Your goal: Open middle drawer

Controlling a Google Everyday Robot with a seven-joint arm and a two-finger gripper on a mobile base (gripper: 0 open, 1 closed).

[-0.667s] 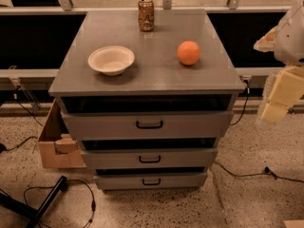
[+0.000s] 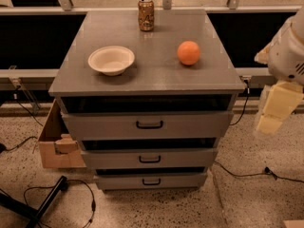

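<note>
The middle drawer [image 2: 149, 158] is the second of three grey fronts in the cabinet, with a small black loop handle [image 2: 149, 159] at its centre. A dark gap shows above its front. My gripper [image 2: 274, 109], cream-coloured, hangs in the air to the right of the cabinet, higher than the top drawer [image 2: 147, 125]. It is well apart from the drawers and touches nothing.
On the cabinet top [image 2: 156, 75] stand a white bowl [image 2: 111, 60], an orange [image 2: 189, 52] and a can [image 2: 146, 14]. The bottom drawer [image 2: 151, 180] sits below. A cardboard box [image 2: 54, 144] stands at the cabinet's left. Cables [image 2: 247, 172] lie on the speckled floor.
My gripper has dropped slightly at the right edge of the view. The cabinet, its drawers and the things on top have not moved.
</note>
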